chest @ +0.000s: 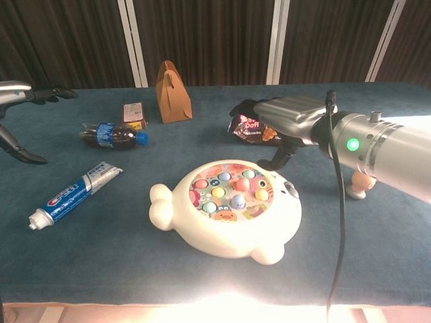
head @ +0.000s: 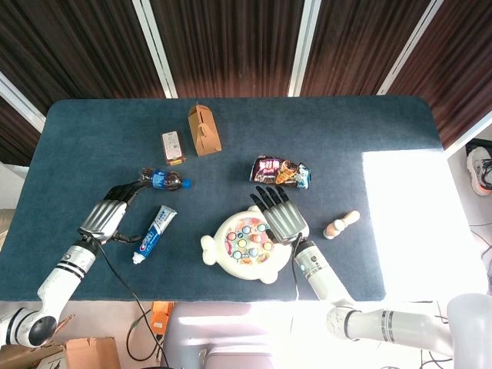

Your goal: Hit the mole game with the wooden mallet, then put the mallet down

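Head view shows the felt-like blue worktop (head: pixel 77 146), the rounded cream mole game (head: pixel 247 244), both empty hands, right hand (head: pixel 280 215) and left hand (head: pixel 108 214) with fingers spread, and the wooden mallet (head: pixel 340 224) lying right; chest view mostly hides it.

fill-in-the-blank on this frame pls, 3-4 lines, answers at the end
1. The mallet lies on the table, held by ____ hand.
2. The right hand hovers, fingers spread, over the mole ____.
3. The toothpaste lies nearest the ____ hand.
4. The cola bottle is lying on its ____.

Missing words: neither; game; left; side
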Available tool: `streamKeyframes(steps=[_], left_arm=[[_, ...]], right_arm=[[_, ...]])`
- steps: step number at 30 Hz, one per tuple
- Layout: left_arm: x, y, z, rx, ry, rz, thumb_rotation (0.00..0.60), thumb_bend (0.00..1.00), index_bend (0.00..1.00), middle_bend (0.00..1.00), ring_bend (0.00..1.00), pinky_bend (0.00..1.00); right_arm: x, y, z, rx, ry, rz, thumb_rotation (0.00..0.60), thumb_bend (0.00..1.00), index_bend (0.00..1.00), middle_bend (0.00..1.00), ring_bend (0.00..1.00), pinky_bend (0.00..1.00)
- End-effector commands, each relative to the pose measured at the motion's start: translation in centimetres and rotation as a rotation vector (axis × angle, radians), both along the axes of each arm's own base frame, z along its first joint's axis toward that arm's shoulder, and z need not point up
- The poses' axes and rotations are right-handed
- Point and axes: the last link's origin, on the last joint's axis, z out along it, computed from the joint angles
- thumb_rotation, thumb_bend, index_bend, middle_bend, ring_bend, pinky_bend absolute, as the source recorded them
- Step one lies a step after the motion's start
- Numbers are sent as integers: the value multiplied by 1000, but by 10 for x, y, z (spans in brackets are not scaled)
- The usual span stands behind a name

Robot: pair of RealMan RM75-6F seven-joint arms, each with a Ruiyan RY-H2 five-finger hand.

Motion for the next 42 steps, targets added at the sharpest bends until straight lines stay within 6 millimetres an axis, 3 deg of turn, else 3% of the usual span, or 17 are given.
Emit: streamKeyframes(steps=[1, 4, 7, 15, 20, 24, 30, 38, 42], left_arm=[[0, -5, 4, 8, 16, -18, 600, 142, 0, 0, 0, 69], [-4, -15, 11, 14, 43, -37, 600, 141, 0, 0, 0, 69], [-17, -38, 28, 32, 96, -62, 600, 138, 0, 0, 0, 69], [-101, -140, 79, 166, 246, -12, 600, 115, 0, 0, 0, 69], [-146, -197, 92, 261, 227, 85, 600, 115, 0, 0, 0, 69], [-161, -224, 88, 294, 224, 63, 600, 115, 0, 0, 0, 69], [-169, -232, 75, 320, 207, -10, 600, 117, 0, 0, 0, 69], [-173, -228, 69, 332, 255, 2, 600, 117, 0, 0, 0, 69], [-176, -225, 69, 341, 269, 26, 600, 117, 0, 0, 0, 69]], right_arm=[[-1, 0, 4, -8, 3, -3, 600, 281, 0, 0, 0, 0], [-6, 1, 13, -16, 5, -3, 600, 281, 0, 0, 0, 0], [-22, 6, 36, -32, 7, -6, 600, 281, 0, 0, 0, 0], [-101, 34, 119, -53, 30, -28, 600, 257, 27, 0, 0, 0], [-148, 48, 145, -39, 82, -13, 600, 255, 2, 0, 0, 0], [-180, 52, 149, -40, 119, -13, 600, 254, 28, 0, 0, 0], [-213, 38, 133, -18, 126, -47, 600, 254, 102, 0, 0, 0], [-226, 2, 108, 2, 134, -50, 600, 255, 244, 1, 0, 0], [-223, -8, 98, 13, 125, -26, 600, 291, 336, 57, 0, 0]])
